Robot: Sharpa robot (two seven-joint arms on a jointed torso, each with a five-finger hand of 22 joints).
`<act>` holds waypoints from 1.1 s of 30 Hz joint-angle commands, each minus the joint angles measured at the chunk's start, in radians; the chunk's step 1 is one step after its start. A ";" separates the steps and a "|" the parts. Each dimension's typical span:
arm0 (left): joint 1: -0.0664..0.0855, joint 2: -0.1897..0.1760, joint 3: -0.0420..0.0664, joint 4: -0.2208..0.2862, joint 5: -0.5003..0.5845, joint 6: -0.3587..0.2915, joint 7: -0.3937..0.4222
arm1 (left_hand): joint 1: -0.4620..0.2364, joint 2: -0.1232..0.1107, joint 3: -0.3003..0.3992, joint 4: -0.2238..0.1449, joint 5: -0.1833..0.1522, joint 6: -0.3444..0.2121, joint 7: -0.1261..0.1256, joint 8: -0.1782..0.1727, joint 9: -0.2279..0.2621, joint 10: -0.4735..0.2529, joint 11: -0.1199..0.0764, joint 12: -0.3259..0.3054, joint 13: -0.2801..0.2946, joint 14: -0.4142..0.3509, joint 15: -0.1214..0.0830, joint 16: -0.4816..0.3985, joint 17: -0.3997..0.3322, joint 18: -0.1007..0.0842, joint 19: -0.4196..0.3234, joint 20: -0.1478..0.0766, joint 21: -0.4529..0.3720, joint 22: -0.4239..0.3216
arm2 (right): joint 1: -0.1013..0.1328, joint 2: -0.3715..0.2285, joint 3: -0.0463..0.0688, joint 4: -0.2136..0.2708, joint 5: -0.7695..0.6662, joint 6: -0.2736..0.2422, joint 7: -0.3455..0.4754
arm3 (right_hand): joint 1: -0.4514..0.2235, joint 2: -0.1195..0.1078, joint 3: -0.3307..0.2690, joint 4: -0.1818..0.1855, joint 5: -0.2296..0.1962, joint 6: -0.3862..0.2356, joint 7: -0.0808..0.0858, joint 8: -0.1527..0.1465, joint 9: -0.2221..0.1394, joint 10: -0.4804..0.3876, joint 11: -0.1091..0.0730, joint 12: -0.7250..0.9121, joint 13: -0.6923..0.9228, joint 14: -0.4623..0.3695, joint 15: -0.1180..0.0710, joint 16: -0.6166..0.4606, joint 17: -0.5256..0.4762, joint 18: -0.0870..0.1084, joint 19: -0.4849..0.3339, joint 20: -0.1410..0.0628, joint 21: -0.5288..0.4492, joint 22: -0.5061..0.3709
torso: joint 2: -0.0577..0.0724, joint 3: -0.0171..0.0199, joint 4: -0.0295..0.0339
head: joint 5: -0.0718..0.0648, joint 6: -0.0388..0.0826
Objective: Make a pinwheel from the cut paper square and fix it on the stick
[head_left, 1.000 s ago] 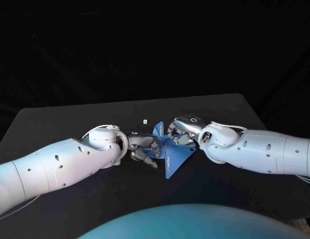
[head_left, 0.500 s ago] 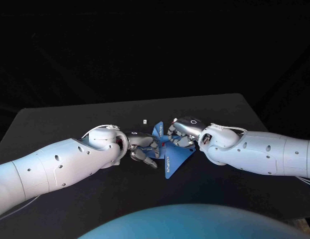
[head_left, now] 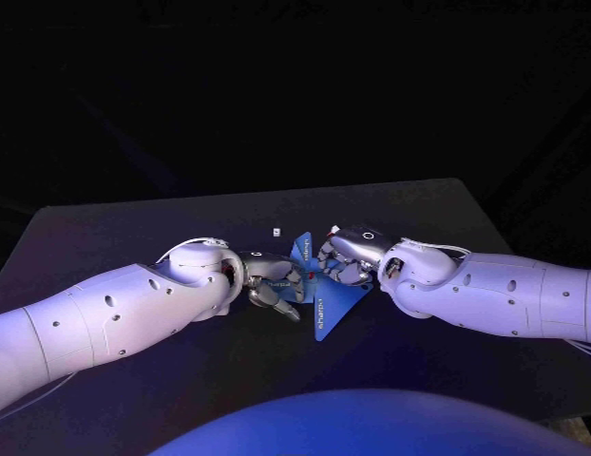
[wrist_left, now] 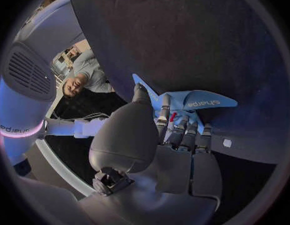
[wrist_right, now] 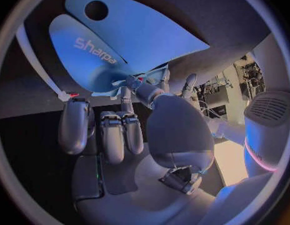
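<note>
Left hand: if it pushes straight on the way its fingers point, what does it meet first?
The paper, which the left hand grips at its fingertips. Past that, probably the right hand, though depth is unclear.

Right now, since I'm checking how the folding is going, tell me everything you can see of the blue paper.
The blue paper looks thin and matte, with white "sharpa" lettering and a round hole near one flap's tip. Its flaps curl in toward the middle; one pointed corner sticks out over the black table. The left hand and the right hand both hold it at its centre.
</note>
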 commanded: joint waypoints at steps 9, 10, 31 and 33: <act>-0.002 -0.001 -0.003 -0.003 -0.004 0.033 -0.021 | 0.004 0.007 -0.005 -0.001 -0.005 0.005 0.000 -0.004 -0.001 -0.004 0.006 -0.002 0.001 0.003 0.005 0.003 0.001 -0.003 0.008 0.001 0.005 0.000 | -0.004 -0.007 -0.001 0.013 0.004 -0.051 0.023 | 0.020 0.023 0.028 -0.010 0.000 0.014 0.003 -0.001 -0.007 0.106 0.008 0.003 0.264 0.104 -0.001 0.004 0.263 0.002 0.002 -0.001 0.010 0.118 | 0.000 0.0001 -0.0002 | 0.000 0.000; -0.002 -0.001 -0.003 -0.003 -0.005 0.034 -0.021 | 0.004 0.007 -0.005 -0.001 -0.005 0.005 0.000 -0.004 -0.001 -0.004 0.006 -0.002 0.001 0.003 0.005 0.003 0.001 -0.003 0.008 0.001 0.005 0.000 | -0.004 -0.008 -0.001 0.014 0.004 -0.052 0.024 | 0.020 0.023 0.028 -0.011 0.000 0.016 0.003 0.000 -0.007 0.106 0.008 0.003 0.264 0.104 0.000 0.004 0.263 0.002 0.002 -0.001 0.011 0.119 | 0.000 0.0002 0.0000 | -0.001 0.000; -0.002 -0.002 -0.003 -0.004 -0.005 0.038 -0.024 | 0.004 0.006 -0.006 -0.001 -0.005 0.006 0.000 -0.004 -0.002 -0.005 0.006 -0.002 0.001 0.002 0.005 0.003 0.001 -0.004 0.008 0.001 0.005 -0.001 | -0.007 -0.015 -0.001 0.026 0.000 -0.045 0.027 | 0.024 0.027 0.039 -0.018 0.002 0.026 0.001 0.006 -0.005 0.106 0.005 0.003 0.264 0.104 0.006 0.004 0.263 0.000 0.005 0.003 0.019 0.124 | 0.000 -0.0002 0.0003 | -0.002 0.000; -0.002 -0.002 -0.003 -0.004 -0.005 0.038 -0.024 | 0.004 0.006 -0.006 -0.001 -0.005 0.006 0.000 -0.004 -0.002 -0.005 0.006 -0.002 0.001 0.002 0.005 0.003 0.001 -0.004 0.008 0.001 0.005 -0.001 | -0.008 -0.015 -0.001 0.027 0.000 -0.039 0.028 | 0.024 0.027 0.039 -0.018 0.002 0.026 0.001 0.006 -0.005 0.106 0.005 0.003 0.264 0.104 0.006 0.004 0.263 0.000 0.005 0.003 0.019 0.124 | 0.000 -0.0003 0.0002 | -0.001 0.000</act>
